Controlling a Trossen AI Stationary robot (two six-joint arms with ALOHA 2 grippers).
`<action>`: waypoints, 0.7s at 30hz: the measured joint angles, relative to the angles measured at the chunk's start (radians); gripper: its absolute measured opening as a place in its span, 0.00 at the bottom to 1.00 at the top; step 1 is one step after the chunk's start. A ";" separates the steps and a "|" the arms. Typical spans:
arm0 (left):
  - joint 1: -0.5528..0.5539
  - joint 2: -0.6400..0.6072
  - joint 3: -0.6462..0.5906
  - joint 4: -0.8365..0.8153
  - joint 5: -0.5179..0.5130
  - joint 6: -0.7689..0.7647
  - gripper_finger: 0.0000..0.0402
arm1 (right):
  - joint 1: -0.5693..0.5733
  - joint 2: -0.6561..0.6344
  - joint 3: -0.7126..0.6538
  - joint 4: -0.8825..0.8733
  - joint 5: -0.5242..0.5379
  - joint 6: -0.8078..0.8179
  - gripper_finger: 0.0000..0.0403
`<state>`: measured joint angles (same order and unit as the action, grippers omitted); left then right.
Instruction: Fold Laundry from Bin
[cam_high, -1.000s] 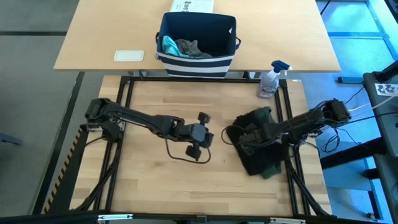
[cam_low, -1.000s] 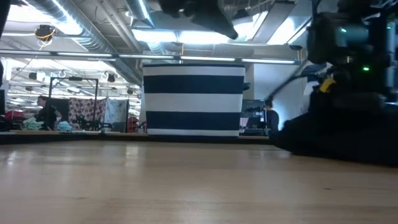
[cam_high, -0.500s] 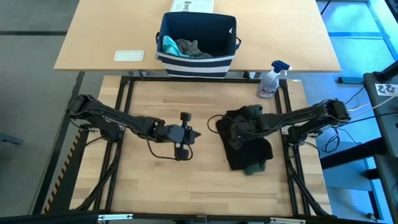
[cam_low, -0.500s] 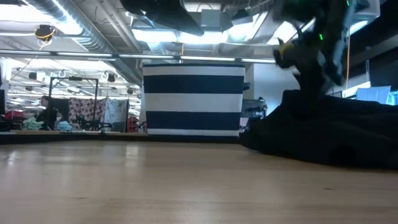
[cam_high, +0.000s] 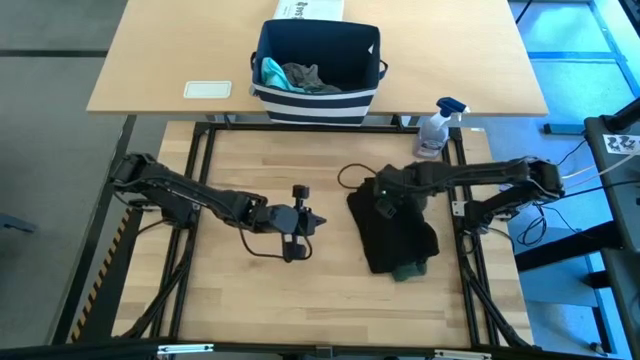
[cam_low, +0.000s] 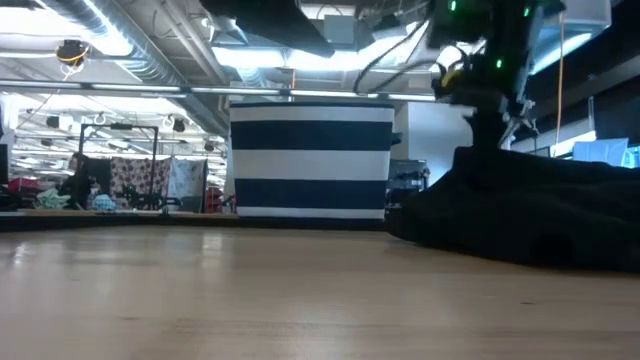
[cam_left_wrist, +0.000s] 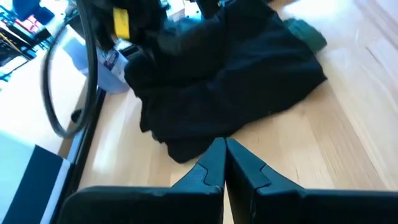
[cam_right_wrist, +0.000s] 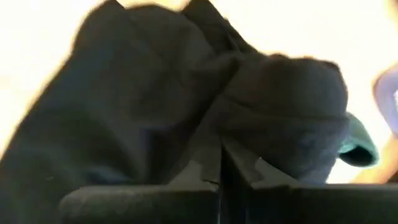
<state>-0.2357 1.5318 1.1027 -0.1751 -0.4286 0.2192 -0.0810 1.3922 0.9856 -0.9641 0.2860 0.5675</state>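
A large black T-shirt (cam_high: 393, 232) lay bunched in a rough heap on the right half of the wooden table (cam_high: 230, 300), with an olive-green piece (cam_high: 408, 270) peeking out from under its near edge. The right claw (cam_high: 384, 205) sat at the far left part of that heap, its two fingers pressed together; in the right wrist view the closed fingertips pointed straight into dark folds of cloth, but it could not be told whether any fabric was pinched between them. The left claw (cam_high: 310, 220) hovered over bare wood near the middle of the table, just beside the left edge of the black shirt and apart from it, its fingers (cam_left_wrist: 214, 163) shut tight on nothing, with a black cable looping below the wrist. The bin (cam_high: 316, 62), navy with white stripes round its base, stood on the lighter table (cam_high: 160, 60) beyond the work surface, well apart from both claws, and held a teal piece (cam_high: 271, 71) on its left side and a grey garment (cam_high: 308, 77) beside it. A spray bottle (cam_high: 435, 128) stood at the far right corner of the work surface, near the right arm, and a pale flat rectangular object (cam_high: 207, 89) lay to the left of the bin. In the low view the striped bin (cam_low: 311, 160) rose behind the dark mound of shirt.
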 joint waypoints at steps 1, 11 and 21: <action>0.000 0.001 0.000 -0.001 0.000 0.000 0.00 | -0.021 0.000 -0.019 0.005 -0.007 -0.005 0.01; 0.000 0.003 0.000 -0.004 0.000 0.000 0.00 | -0.132 0.001 -0.103 -0.161 0.035 0.132 0.01; -0.003 0.003 0.000 -0.004 0.000 -0.001 0.00 | -0.058 -0.097 -0.009 -0.135 0.019 0.098 0.01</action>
<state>-0.2384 1.5352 1.1027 -0.1787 -0.4286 0.2184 -0.1387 1.2952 0.9769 -1.0991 0.3050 0.6655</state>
